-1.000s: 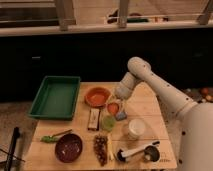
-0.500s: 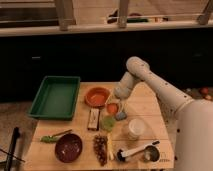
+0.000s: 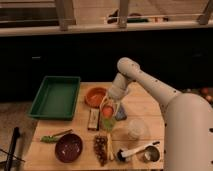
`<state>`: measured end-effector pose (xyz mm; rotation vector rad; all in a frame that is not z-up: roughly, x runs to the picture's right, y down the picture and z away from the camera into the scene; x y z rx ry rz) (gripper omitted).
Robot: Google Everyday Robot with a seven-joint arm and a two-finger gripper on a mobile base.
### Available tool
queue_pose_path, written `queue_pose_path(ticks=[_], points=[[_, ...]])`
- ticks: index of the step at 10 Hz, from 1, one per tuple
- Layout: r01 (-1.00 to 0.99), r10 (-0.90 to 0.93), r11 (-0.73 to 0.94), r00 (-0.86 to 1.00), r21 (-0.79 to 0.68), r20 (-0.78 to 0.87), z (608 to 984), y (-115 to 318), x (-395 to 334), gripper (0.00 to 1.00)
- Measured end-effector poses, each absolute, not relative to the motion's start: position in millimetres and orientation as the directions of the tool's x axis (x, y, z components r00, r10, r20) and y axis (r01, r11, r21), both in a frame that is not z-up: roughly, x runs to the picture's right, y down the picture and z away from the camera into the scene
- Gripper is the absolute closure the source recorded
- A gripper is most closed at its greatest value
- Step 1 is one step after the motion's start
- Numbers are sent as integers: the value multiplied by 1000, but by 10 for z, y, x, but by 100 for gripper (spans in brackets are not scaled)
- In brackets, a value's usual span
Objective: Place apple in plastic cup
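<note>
so the gripper is down over the middle of the wooden table, and the apple sits right between its fingers, so the jaws look clenched on the fruit. the apple is up off the table, hanging just above the plastic cup, which stands right below it, a bit toward the front edge. looks to me like the pick part is done and the carry is pretty much done too. what's left is the last bit of lowering, letting go, and backing the arm out. the apple isn't in the cup yet as far as i can see.

stuff around it: an orange bowl just behind and left of the gripper, a green tray well off to the left, a dark red bowl near the front, and a white see-through cup just to the right of the target cup. there's also a metal cup at the front right corner.

nothing really blocks the drop. my only worry is the cup being about as wide as the apple, so the aim has to be pretty centered, and that white cup sits close by.
</note>
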<state>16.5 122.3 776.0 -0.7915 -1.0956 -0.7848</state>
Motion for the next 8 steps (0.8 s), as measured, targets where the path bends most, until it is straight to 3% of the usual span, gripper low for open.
queue_pose_path(ticks=[6, 8], points=[[886, -142, 444, 216, -133, 966, 7617, 1406, 149, 99], [885, -134, 443, 220, -140, 966, 7596, 1430, 197, 82]])
